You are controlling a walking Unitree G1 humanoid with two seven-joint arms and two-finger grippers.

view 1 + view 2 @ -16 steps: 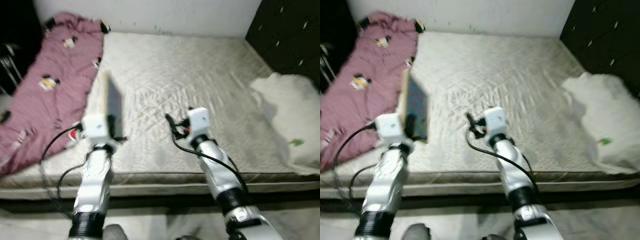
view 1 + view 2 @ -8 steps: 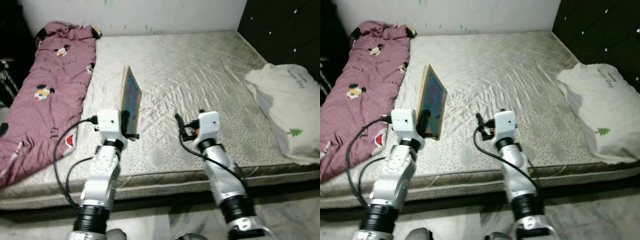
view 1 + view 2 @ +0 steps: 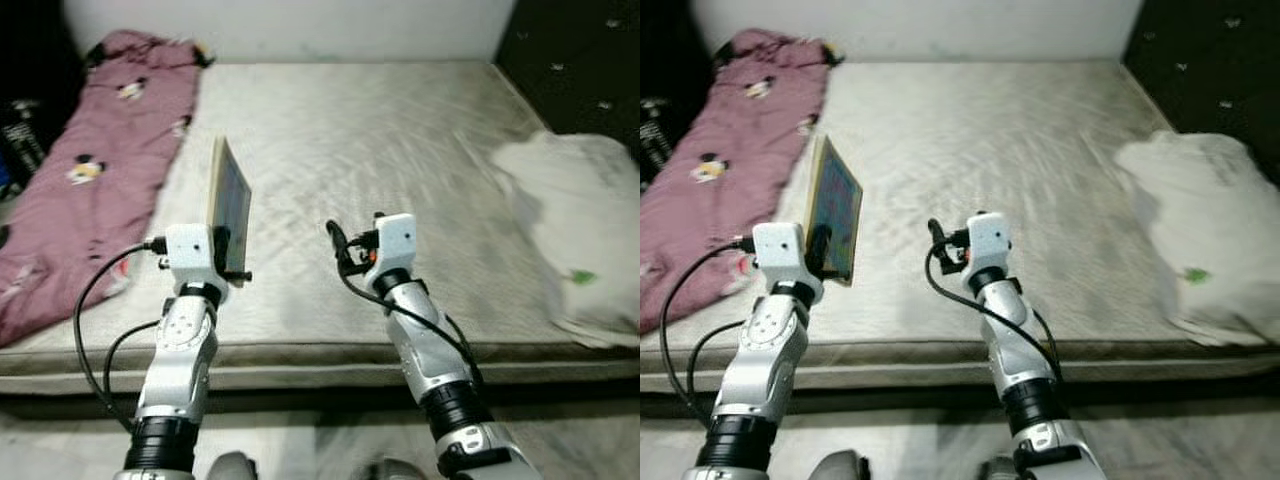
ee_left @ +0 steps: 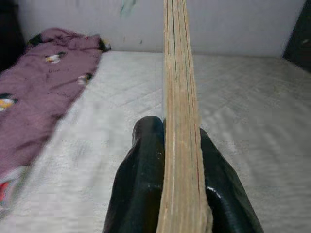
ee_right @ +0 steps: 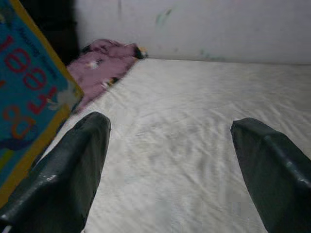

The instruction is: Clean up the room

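Book (image 5: 29,92): blue cover, yellow border, large red characters; right wrist view catches what look like "8" and "f", no full word legible. Left wrist view shows the book edge-on, tan page block, pinched between two black fingers (image 4: 141,174). Left gripper (image 3: 225,262) jaws closed tight on the book's lower edge, holding it upright above the mattress (image 3: 400,130) near the front edge of the bed. Right gripper (image 5: 170,170) jaws spread wide, holding nothing, hovering over the mattress just beside the book. Head views: maroon blanket (image 3: 90,170) with cartoon prints on the bed's left side; white pillow (image 3: 570,230) at far right, small green mark, unreadable.
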